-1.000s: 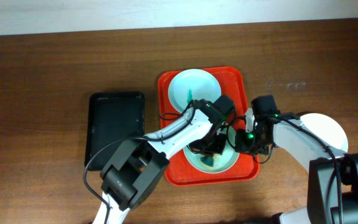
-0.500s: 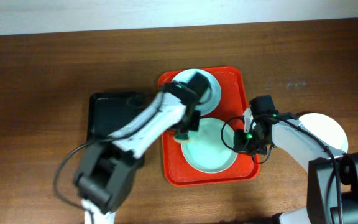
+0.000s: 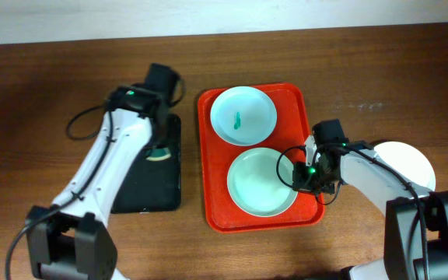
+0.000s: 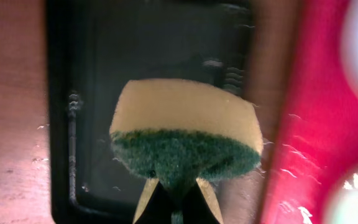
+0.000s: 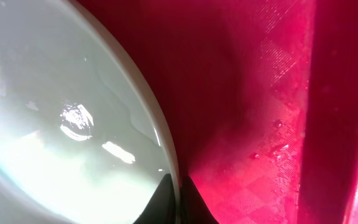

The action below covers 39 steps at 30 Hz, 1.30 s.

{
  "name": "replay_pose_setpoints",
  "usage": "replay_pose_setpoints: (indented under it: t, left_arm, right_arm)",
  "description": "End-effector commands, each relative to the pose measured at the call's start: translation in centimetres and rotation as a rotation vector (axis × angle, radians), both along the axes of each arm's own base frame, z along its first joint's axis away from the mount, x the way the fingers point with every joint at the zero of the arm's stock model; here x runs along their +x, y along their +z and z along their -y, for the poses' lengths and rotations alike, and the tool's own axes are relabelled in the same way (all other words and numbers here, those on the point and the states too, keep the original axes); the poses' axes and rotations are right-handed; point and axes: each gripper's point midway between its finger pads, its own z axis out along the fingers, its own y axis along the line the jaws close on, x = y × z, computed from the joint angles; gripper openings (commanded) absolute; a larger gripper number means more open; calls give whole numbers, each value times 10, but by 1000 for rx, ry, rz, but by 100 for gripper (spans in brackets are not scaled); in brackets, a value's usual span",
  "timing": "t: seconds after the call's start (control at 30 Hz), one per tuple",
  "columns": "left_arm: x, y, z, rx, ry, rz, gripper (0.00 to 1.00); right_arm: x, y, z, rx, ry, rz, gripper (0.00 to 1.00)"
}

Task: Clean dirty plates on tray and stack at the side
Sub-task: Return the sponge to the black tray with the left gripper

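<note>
While the left gripper hangs over the small black tray on the left of the wooden table, its jaws are pinched together on a sponge, yellow on top with a green scouring face. It looks placed there to set the sponge down in its tray, or to park it out of the way.

Right of that sits the red-orange tray with 2 plates inside. The pale blue plate fills the far half and has a small teal smear at its centre, so it is not yet clean. The mint green plate fills the near half and shows no smear, only wet glints in the right wrist view.

The right gripper is clamped on the right rim of the mint green plate, 1 finger on each side of the edge. That grip seems meant for holding the plate steady.

A 3rd plate, the white plate, lies on the table to the right of the tray, partly hidden by the right arm. It likely marks where the stack goes, so the mint plate probably belongs on top of it.
</note>
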Motion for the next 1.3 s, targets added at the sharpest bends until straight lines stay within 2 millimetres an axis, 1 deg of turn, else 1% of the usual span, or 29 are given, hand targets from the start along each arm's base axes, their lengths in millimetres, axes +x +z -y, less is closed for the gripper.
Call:
replay_pose_setpoints:
  t: [0.0, 0.03, 0.1, 0.13, 0.17, 0.27, 0.3, 0.37, 0.4, 0.43, 0.5, 0.53, 0.57, 0.6, 0.63, 0.67, 0.7, 0.77, 0.87, 0.93, 1.03, 1.13, 1.2, 1.23, 1.27]
  left_arm:
    - [-11, -47, -36, 21, 36, -49, 0]
    - [-15, -72, -35, -34, 3, -54, 0]
    - [-20, -89, -34, -58, -26, -55, 0]
    - [-22, -94, -35, -59, -26, -57, 0]
    - [-23, -95, -36, -58, -24, -59, 1]
    - [-19, -91, -36, -61, -24, -42, 9]
    - [-17, -89, -36, -62, -24, -37, 16]
    - [-14, -80, -35, -64, -25, -29, 19]
    - [-13, -75, -35, -65, -25, -27, 26]
    - [-12, -67, -35, -65, -24, -22, 35]
    - [-9, -52, -34, -67, -25, -9, 50]
    - [-8, -41, -34, -73, -26, 2, 90]
    - [-8, -33, -33, -80, -27, 8, 99]
    - [-9, -22, -31, -91, -30, 17, 99]
    - [-11, -10, -30, -98, -31, 28, 99]
    - [-13, 2, -31, -99, -31, 41, 99]
    - [-15, 16, -32, -101, -30, 57, 99]
    - [-21, 42, -37, -105, -19, 100, 99]
    - [-35, 74, -54, -110, 23, 175, 99]
    - [-43, 85, -62, -109, 44, 203, 99]
    - [-49, 98, -68, -109, 62, 243, 99]
    - [-50, 101, -68, -110, 61, 255, 99]
    - [-50, 101, -68, -110, 61, 255, 100]
    - [-50, 101, -68, -110, 61, 255, 99]
    - [-50, 101, -68, -110, 61, 254, 99]
  right_arm:
    - [-12, -14, 17, -93, -1, -48, 4]
    - [-12, -14, 17, -93, -1, -48, 5]
    - [-13, -14, 17, -92, -1, -49, 4]
    - [-13, -14, 16, -88, 0, -49, 4]
    - [-13, -14, 14, -76, 0, -50, 4]
    - [-13, -12, 8, -39, 2, -52, 4]
    - [-13, -12, 8, -36, 2, -53, 4]
    - [-13, -12, 8, -36, 2, -54, 4]
    - [-13, -12, 8, -36, 2, -53, 4]
    - [-13, -12, 8, -36, 2, -53, 4]
    - [-13, -12, 8, -36, 1, -51, 5]
    - [-11, -12, 8, -35, -2, -46, 8]
    - [-10, -12, 8, -35, -15, -47, 9]
    - [-9, -12, 7, -34, -43, -51, 9]
    - [-7, -12, 7, -32, -79, -53, 8]
    - [-5, -12, 7, -30, -100, -50, 4]
    - [-4, -11, 5, -16, -110, -49, 4]
    - [-4, -6, -9, 66, -83, -49, 4]
    - [-6, 1, -10, 75, -65, -42, 4]
    - [-5, 10, -10, 77, -64, -21, 4]
    - [-4, 33, -10, 53, -43, 13, 4]
    - [-2, 57, -11, -22, -3, 11, 4]
    - [3, 75, -23, -28, 42, 29, 4]
    - [7, 85, -32, -24, 69, 49, 4]
    - [9, 91, -39, -20, 86, 65, 4]
